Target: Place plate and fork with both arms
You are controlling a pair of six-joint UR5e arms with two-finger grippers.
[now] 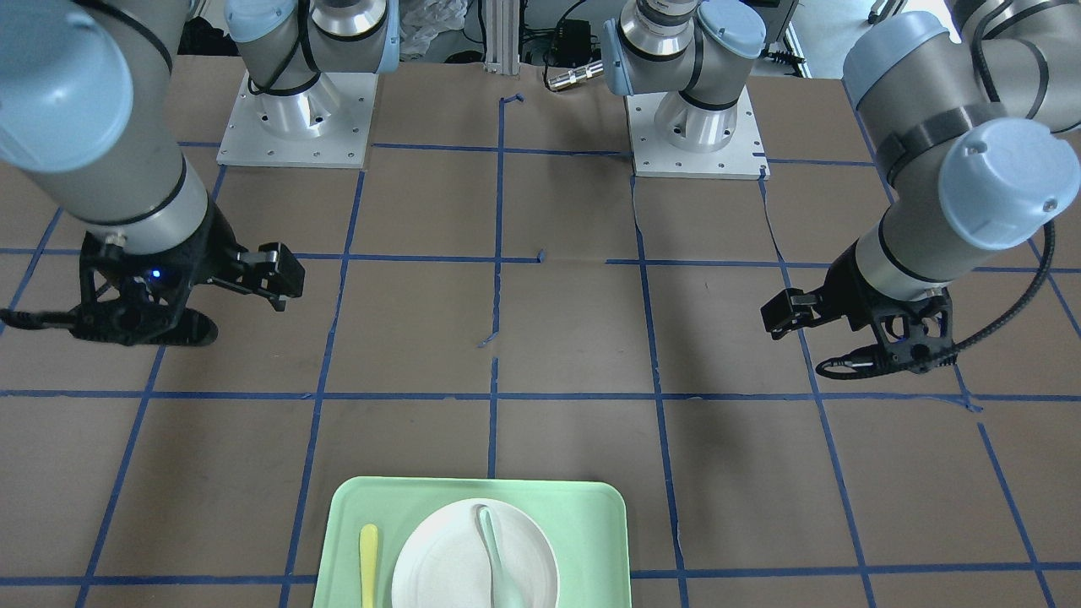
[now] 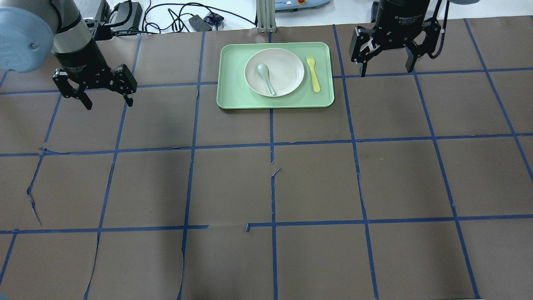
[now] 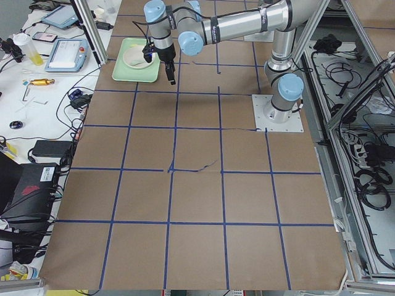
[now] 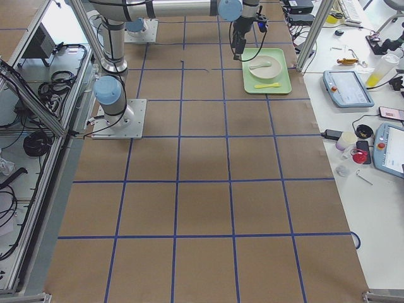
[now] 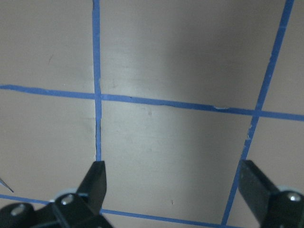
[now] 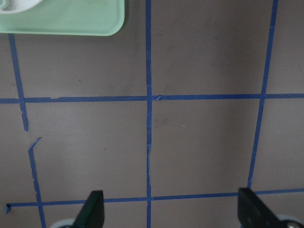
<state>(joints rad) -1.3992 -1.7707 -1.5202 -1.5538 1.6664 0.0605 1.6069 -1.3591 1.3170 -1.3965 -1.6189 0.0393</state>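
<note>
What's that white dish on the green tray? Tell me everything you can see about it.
It is a round, off-white plate, shallow with a raised rim, matte and plastic-looking. It lies flat near the middle of a light-green tray. A pale grey-green spoon rests inside it. A yellow fork lies beside it on the tray, not touching. The left claw and right claw hang open, away from it.

There is one rectangular light-green tray [image 2: 233, 98], one round off-white plate [image 2: 288, 68], one slim yellow plastic fork [image 2: 315, 77] and one pale grey-green spoon [image 2: 263, 70]. There are two silver-grey jointed arms, left arm [image 2: 73, 41] and right arm [image 2: 402, 12], and two black two-finger grippers, left gripper [image 2: 109, 104] and right gripper [image 2: 386, 71].
</note>
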